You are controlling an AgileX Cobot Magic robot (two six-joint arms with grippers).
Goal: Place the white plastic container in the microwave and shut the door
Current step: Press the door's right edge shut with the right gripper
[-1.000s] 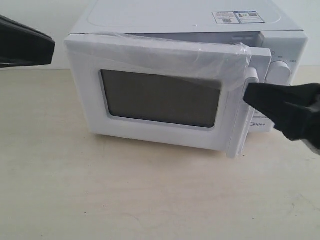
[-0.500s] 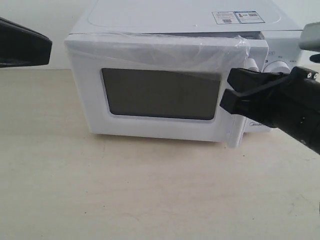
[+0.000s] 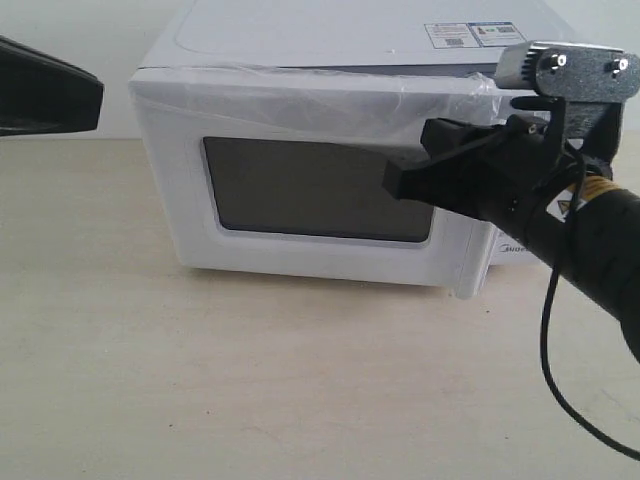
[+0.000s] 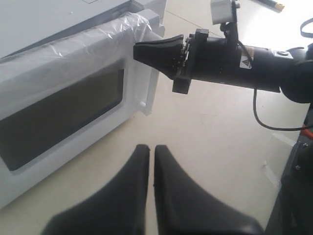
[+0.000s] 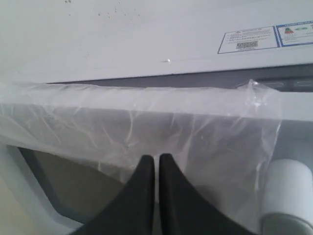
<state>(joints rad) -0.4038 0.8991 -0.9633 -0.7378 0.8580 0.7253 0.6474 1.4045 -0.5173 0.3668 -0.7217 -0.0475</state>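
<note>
On the pale tabletop point(image 3: 300, 380), the right fingers point(image 3: 425, 180), pressed together, reach in from 3 o'clock to the door point(image 3: 180, 200) of the white microwave point(image 3: 300, 30), which stands at 12 o'clock. Their tip meets the dark window point(image 3: 310, 190) at its 3 o'clock edge; contact cannot be told. Loose plastic film point(image 3: 330, 105) drapes the door, which looks shut. The left fingers point(image 4: 129, 196), also together, hover clear at 10 o'clock.

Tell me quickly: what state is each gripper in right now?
Left gripper: shut, holding nothing.
Right gripper: shut, holding nothing, tips at the door.
</note>
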